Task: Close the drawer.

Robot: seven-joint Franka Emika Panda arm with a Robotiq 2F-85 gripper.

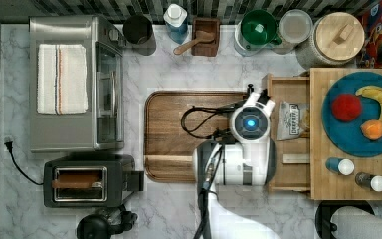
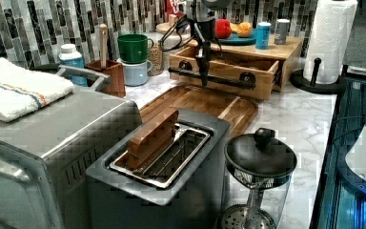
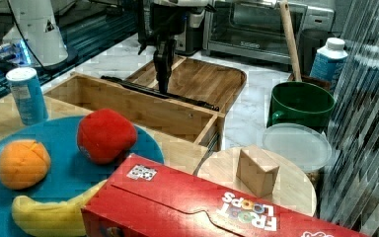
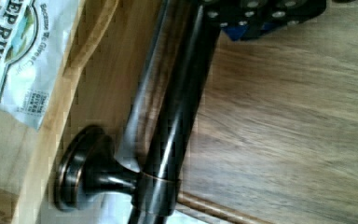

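Note:
The drawer (image 1: 289, 82) is a shallow light-wood box, pulled out from under the wood top toward the top view's left. A white chip bag (image 1: 291, 121) lies inside it. Along the drawer's front (image 2: 233, 71) runs its black bar handle (image 2: 224, 79), which also shows up close (image 4: 168, 116). My gripper (image 2: 204, 78) hangs straight down at the handle's middle, on the cutting-board side, and looks shut on the handle. From the other side the gripper (image 3: 164, 86) touches the bar handle (image 3: 187, 100) just in front of the drawer wall (image 3: 143, 111).
A brown cutting board (image 1: 179, 134) lies right in front of the drawer. The wood top holds a blue plate (image 1: 360, 139) with fruit and two shakers. A toaster oven (image 1: 74, 82), a toaster (image 1: 87, 181) and a paper towel roll (image 2: 331, 38) stand around.

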